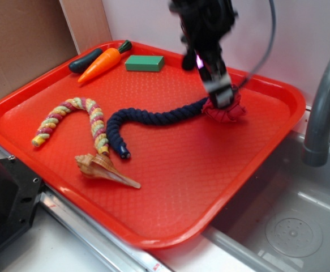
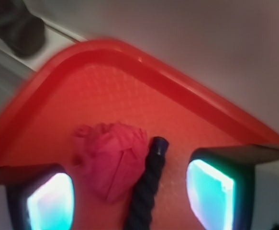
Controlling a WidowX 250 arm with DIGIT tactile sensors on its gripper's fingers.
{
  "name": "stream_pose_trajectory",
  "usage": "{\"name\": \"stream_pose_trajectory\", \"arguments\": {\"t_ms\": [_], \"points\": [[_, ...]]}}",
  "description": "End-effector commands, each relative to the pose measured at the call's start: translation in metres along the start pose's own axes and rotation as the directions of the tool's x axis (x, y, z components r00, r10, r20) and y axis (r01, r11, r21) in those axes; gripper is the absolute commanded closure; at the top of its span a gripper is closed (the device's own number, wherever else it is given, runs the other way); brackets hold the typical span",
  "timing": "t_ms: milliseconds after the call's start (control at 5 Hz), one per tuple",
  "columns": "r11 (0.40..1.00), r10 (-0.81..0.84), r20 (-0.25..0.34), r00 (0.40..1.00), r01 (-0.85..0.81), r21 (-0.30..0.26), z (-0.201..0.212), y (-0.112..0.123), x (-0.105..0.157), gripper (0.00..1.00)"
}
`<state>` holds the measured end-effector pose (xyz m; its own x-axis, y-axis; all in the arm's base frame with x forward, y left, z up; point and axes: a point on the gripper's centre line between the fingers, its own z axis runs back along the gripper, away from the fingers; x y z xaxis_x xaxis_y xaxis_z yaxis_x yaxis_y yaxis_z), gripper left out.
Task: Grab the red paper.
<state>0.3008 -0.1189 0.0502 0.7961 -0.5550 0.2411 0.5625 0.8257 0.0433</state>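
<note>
Two views show my pincer (image 1: 224, 97) low over the red paper (image 1: 223, 110) at the right of centre in the exterior frame. The paper is a crumpled, dark crimson wad lying on the floor of the red tray (image 1: 170, 187), near the tray's far right rim. From the wrist, the paper (image 2: 111, 159) sits at lower centre, between my two fingers (image 2: 50, 203), which appear at the lower left and lower right corners with glowing teal pads. My pincer (image 2: 129, 196) is spread wide, with tray floor visible between each pad and the wad, so nothing is gripped. In the exterior view the tip appears to be right at the top of the wad, though I cannot tell whether it touches.

One end of the navy rope (image 1: 153, 120) lies against the paper's side; from the wrist that rope (image 2: 146, 189) runs up from the bottom edge, just right of the wad. The rope curves leftward across the middle of the exterior frame. Left of it lies a multicoloured braided rope (image 1: 77, 119), and below that a seashell (image 1: 103, 169). In the upper left part of the tray sit an orange toy carrot (image 1: 101, 63), a dark rounded piece (image 1: 84, 61) beside it, and a green block (image 1: 145, 63). A grey faucet (image 1: 323, 107) rises at the right edge over a sink (image 1: 292, 226).
</note>
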Motion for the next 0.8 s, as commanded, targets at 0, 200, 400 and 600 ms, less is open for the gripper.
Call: {"name": "stream_pose_trajectory", "arguments": {"t_ms": [0,200,400,600], "points": [[0.996,-0.089,0.052,0.995,0.090,-0.021,-0.028,-0.040,0.022,1.00],[0.995,-0.102,0.055,0.993,0.103,-0.013,-0.024,-0.045,0.025,1.00],[0.999,-0.043,0.039,0.998,0.043,0.003,0.014,-0.034,0.020,1.00],[0.979,0.203,-0.017,0.979,-0.202,0.038,0.074,-0.008,-0.017,1.00]]}}
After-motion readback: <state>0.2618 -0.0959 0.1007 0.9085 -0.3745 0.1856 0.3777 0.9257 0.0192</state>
